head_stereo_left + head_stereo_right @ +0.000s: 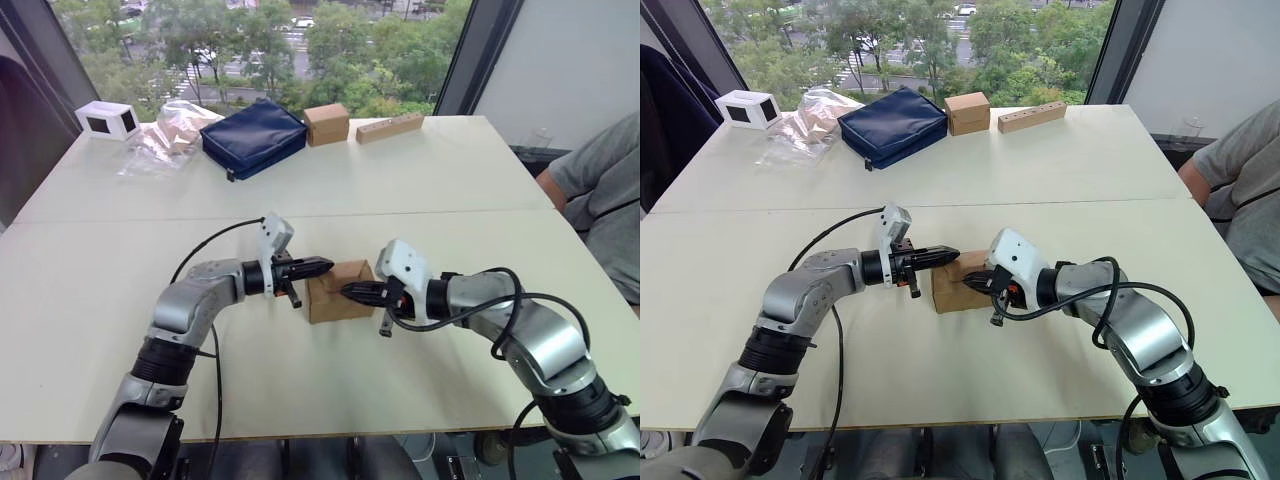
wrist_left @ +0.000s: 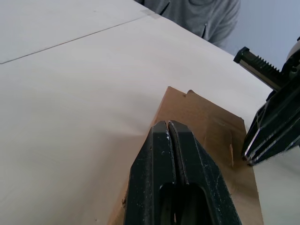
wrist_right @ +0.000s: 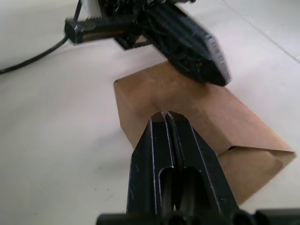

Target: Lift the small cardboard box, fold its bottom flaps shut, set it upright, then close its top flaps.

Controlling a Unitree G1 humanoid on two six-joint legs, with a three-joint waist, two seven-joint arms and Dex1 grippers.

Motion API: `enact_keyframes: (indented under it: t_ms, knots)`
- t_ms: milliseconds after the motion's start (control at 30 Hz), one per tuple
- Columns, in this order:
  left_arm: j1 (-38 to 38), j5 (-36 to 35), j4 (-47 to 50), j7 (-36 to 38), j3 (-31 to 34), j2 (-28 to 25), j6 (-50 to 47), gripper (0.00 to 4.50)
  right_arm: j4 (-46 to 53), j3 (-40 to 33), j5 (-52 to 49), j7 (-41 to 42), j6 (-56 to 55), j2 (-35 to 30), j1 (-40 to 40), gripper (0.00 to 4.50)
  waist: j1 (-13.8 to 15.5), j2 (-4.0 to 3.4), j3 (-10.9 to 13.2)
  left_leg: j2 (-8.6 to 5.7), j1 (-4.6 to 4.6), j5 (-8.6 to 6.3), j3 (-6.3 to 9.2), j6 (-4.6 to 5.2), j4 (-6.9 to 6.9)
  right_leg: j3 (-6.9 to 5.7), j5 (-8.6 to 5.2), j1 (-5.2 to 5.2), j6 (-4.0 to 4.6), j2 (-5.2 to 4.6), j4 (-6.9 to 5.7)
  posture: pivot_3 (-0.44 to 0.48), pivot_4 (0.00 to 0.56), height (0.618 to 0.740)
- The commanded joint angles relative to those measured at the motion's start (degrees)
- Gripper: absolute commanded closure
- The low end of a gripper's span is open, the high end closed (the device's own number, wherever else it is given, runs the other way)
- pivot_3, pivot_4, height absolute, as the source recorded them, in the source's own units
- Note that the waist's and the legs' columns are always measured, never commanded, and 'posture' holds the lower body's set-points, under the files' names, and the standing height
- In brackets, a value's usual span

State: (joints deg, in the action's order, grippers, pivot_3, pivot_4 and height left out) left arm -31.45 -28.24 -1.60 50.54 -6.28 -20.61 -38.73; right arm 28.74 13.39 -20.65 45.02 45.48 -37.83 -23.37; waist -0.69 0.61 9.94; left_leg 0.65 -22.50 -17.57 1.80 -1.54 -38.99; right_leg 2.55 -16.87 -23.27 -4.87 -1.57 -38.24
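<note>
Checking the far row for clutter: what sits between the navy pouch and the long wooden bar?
A cube-shaped cardboard box sits between the navy pouch and the wooden bar, seen from the head camera.

white box | navy pouch [image 1: 254,137] | cube box [image 1: 327,124] | tan bar [image 1: 390,127]

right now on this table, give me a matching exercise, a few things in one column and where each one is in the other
Things:
1. small cardboard box
2. navy pouch
3. white box
4. long wooden bar

Places:
A. far left corner of the table
B. between the left gripper and the right gripper
C. far edge, right of the cube-shaped cardboard box
D. far side, next to the clear plastic bag

Pairs: 1-B, 2-D, 3-A, 4-C
</note>
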Motion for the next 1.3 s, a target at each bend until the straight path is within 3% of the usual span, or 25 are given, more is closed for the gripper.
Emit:
enact_keyframes:
  t_ms: [33,600,900,1300]
  knots:
    - [0.0,-0.7,0.7,0.2,0.7,-0.1,-0.4,4.46,-0.3,1.1,2.8,-0.4,-2.3,-0.9,-1.1,4.5,0.0,0.0,0.0,0.0,0.0,0.0,0.0,0.0,0.0,0.0,0.0,0.0,0.0,0.0,0.0,0.0,0.15,0.74]
    - [0.3,-1.0,1.6,0.4,0.9,0.1,-1.6,4.46,-4.4,3.7,7.5,-0.4,-4.3,-0.9,-3.0,4.5,0.0,0.0,0.0,0.0,0.01,0.0,0.0,0.0,0.0,-0.01,0.0,0.01,0.0,0.0,0.0,0.0,0.15,0.74]
    - [-0.7,-1.9,0.3,-1.1,2.8,0.8,-2.2,4.46,1.6,0.3,0.3,2.3,-0.7,0.1,-2.7,4.5,0.0,0.0,0.0,0.0,0.01,0.0,0.01,0.0,0.0,-0.01,0.0,0.01,0.0,-0.02,0.0,0.0,0.15,0.74]
    - [-0.1,-3.4,1.8,-1.2,2.9,0.9,-4.0,4.46,-3.1,4.0,6.5,0.7,-3.3,-0.7,-3.6,4.5,0.0,0.0,0.0,0.0,0.01,0.0,0.01,0.0,0.0,-0.01,0.0,0.01,0.0,-0.02,0.0,0.0,0.15,0.74]
